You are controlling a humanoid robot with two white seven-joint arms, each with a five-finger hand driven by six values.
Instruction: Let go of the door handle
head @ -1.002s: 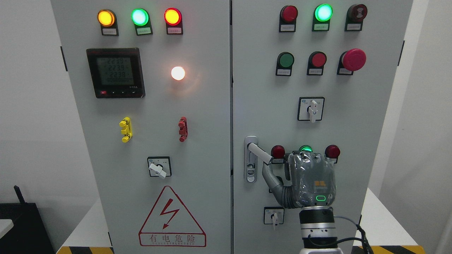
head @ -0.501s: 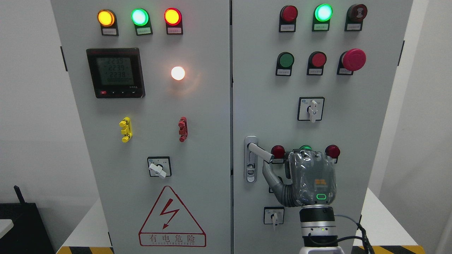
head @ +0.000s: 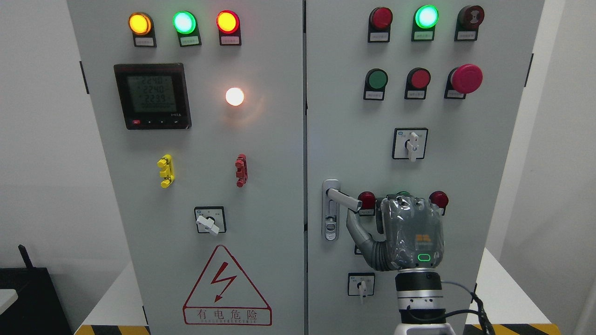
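Note:
The grey door handle (head: 343, 198) is a short lever on a silver lock plate (head: 330, 209) at the left edge of the cabinet's right door (head: 354, 139). It sticks out to the right and slightly downward, with its free end bare. My right hand (head: 410, 225) rises from the bottom edge, its back toward me, just right of the handle. Its thumb (head: 356, 229) stretches up and left and ends right under the handle's tip. The hand holds nothing. The left arm is out of view.
Two red lamps (head: 366, 200) (head: 438, 198) and a half-hidden green lamp (head: 402, 194) sit right behind the hand. A small selector switch (head: 361, 284) is below the thumb. The left door (head: 209, 163) carries a meter, lamps and a warning triangle.
The handle has swung upward from a steeper down-right slant to a slightly gentler one, and its tip still rests against my thumb. My right hand has shifted slightly up.

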